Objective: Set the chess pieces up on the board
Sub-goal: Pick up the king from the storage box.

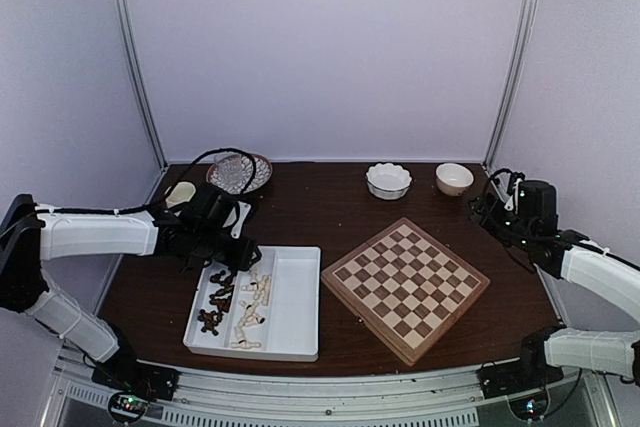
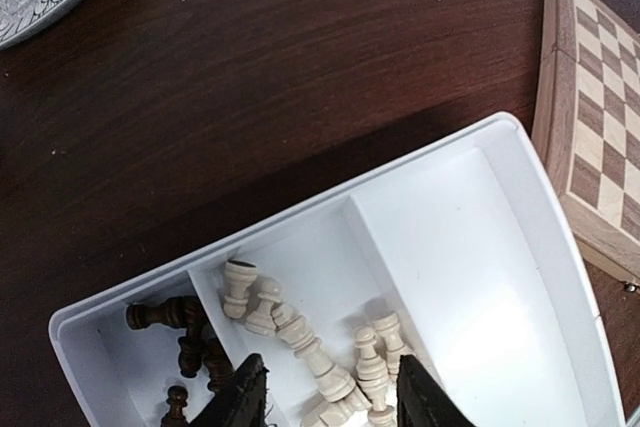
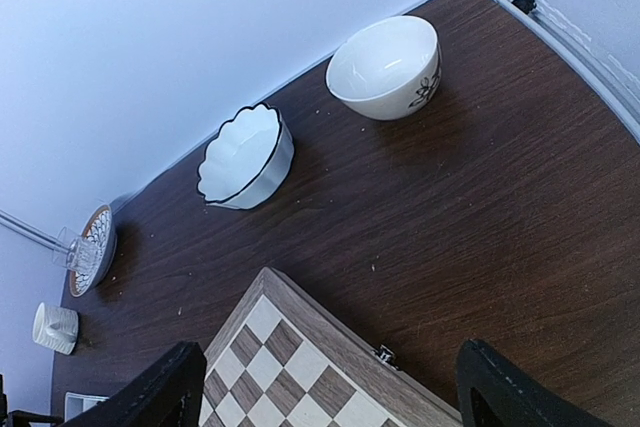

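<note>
The chessboard lies turned like a diamond on the dark table, with no pieces on it; its corner shows in the right wrist view and its edge in the left wrist view. Cream pieces lie jumbled in the middle compartment of a white tray, dark pieces in its left compartment. My left gripper is open, low over the cream pieces, empty. My right gripper is open and empty, high up near the board's right corner.
A scalloped white bowl and a plain white bowl stand at the back. A patterned plate and a small cup stand at the back left. The tray's right compartment holds nothing.
</note>
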You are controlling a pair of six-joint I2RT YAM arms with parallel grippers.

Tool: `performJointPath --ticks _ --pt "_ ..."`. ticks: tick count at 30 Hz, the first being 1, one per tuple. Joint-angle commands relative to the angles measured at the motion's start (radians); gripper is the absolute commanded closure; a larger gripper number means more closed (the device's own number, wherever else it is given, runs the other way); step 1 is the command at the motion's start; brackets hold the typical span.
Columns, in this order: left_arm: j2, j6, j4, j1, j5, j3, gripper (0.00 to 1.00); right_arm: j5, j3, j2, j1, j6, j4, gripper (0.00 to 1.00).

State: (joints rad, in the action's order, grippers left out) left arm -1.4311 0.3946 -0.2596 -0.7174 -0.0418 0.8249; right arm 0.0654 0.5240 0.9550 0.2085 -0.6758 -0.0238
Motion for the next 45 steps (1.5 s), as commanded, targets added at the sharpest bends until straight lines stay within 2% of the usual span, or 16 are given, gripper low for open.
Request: performJointPath --ticks 1,10,15,31,45 --pt "-0.052 0.011 -0.106 -0.007 -0.040 0.066 0.56 -0.015 -0.012 0.007 0.007 0.017 0.045 0.09" --pt "-0.151 0.077 -0.234 -0.017 -0.018 0.146 0.56 -0.027 -0.012 -0.002 0.007 0.017 0.040 0.10" --pt "-0.222 0.089 -0.274 -0.019 0.004 0.193 0.61 -0.034 -0.013 0.002 0.007 0.015 0.040 0.09" --pt "-0.358 0.089 -0.306 -0.019 -0.055 0.257 0.67 -0.033 -0.014 -0.005 0.008 0.007 0.039 0.10" --pt "-0.374 0.086 -0.345 -0.020 -0.084 0.275 0.74 -0.032 -0.017 -0.010 0.008 0.006 0.041 0.09"
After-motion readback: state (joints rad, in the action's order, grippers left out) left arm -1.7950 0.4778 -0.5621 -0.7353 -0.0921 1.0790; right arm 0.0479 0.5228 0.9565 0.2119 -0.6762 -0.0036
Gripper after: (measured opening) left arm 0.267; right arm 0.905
